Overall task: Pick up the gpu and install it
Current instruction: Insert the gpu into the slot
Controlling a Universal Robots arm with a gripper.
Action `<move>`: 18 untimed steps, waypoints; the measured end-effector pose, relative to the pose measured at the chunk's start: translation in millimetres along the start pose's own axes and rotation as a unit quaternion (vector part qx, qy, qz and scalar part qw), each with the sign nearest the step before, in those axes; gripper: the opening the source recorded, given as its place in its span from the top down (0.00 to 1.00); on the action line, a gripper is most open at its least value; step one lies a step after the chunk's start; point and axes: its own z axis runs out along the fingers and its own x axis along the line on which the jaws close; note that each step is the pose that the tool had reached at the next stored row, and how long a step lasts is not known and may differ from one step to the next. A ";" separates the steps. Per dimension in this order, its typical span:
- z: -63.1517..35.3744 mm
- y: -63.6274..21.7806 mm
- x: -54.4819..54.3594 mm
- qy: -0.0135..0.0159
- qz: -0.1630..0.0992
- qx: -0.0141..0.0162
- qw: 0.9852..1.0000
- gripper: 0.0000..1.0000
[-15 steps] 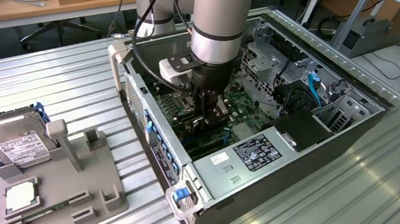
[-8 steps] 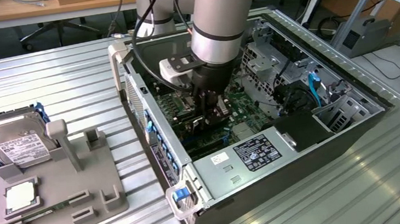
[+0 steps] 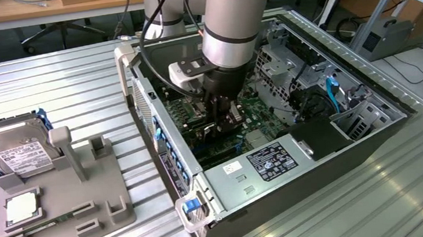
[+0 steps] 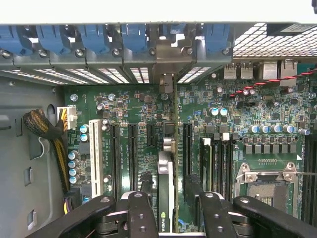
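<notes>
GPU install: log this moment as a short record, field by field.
gpu: on edge, held between the gripper's fingers above the motherboard slots
gripper: closed on the gpu, lowered inside the open computer case
bracket end: silver bracket sits at the rear slot openings, among the blue latches
motherboard: exposed, empty CPU socket in view
gray fixture: outside the case, on the exterior view's left
hard drive: on the fixture's far end, untouched
</notes>
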 end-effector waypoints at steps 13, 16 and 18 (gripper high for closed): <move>-2.3 0.0 0.3 0.000 0.000 0.000 1.000 0.59; -2.3 0.0 0.3 0.000 0.000 0.000 1.000 0.59; -2.3 0.0 0.3 0.000 0.000 0.000 1.000 0.61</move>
